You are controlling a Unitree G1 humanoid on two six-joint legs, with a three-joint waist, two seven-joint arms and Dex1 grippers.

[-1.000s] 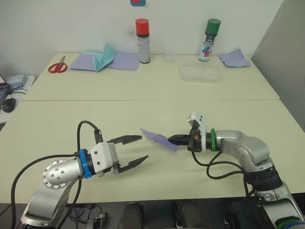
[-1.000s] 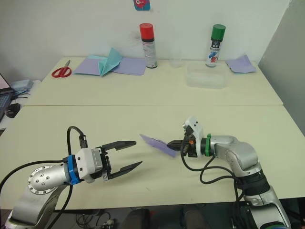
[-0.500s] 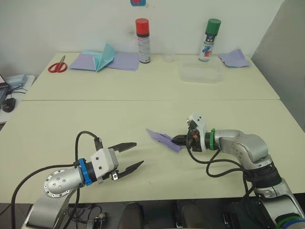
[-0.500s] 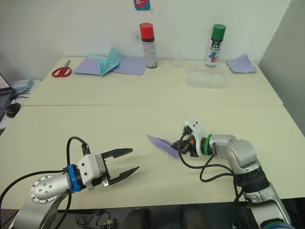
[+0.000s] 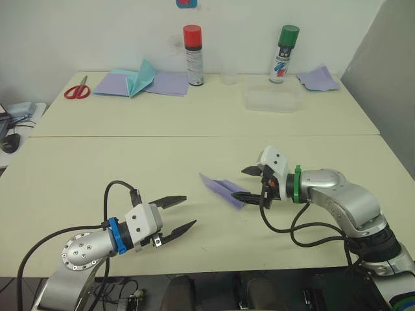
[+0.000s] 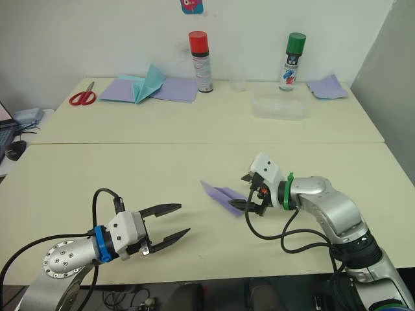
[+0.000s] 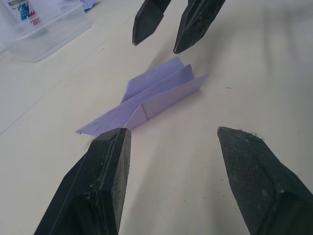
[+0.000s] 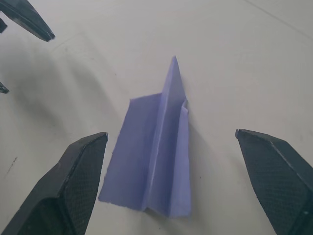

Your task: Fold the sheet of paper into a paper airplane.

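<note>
The lavender sheet of paper lies on the table folded into a small paper airplane [image 5: 222, 189], nose pointing away from my right gripper [image 5: 246, 183]. That gripper stands open just behind the plane's tail, its fingers on either side without touching it; the right wrist view shows the paper airplane [image 8: 159, 156] flat between the spread fingers [image 8: 73, 186]. My left gripper [image 5: 187, 210] hovers open near the table's front left, well apart from the plane, with nothing between its fingers. In the left wrist view the paper airplane [image 7: 151, 100] lies ahead, with the right gripper's fingertips [image 7: 195, 22] beyond it.
At the back stand a red-capped spray can [image 5: 194, 55], a green-capped spray can [image 5: 283, 54] and a clear plastic container [image 5: 272, 100]. Red scissors [image 5: 78, 89], flat lavender sheets with a teal paper piece [image 5: 139, 81] and a rumpled lavender scrap [image 5: 318, 79] lie there too.
My right gripper has opened and let go of the paper airplane, which now rests on the table. The left gripper has sunk a little, still open.
</note>
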